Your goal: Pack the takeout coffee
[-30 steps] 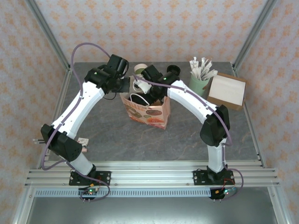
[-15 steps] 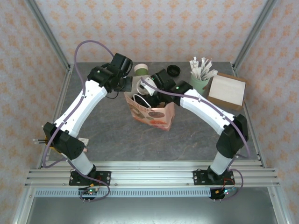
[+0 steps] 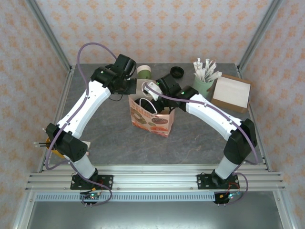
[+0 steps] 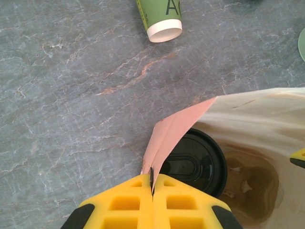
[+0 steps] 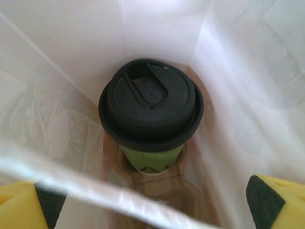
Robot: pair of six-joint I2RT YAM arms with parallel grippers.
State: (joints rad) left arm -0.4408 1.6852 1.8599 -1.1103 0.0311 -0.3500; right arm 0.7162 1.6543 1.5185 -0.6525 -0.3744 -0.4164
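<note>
You have bright, even light over the worktop — shadows are soft and faint. Inside the paper bag light glows through its walls; the black lid carries a dull sheen, and the bag's near rim blurs.

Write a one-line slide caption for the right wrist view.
Inside the paper bag, a black-lidded green coffee cup stands upright in a cardboard tray, beneath the open right gripper.
</note>
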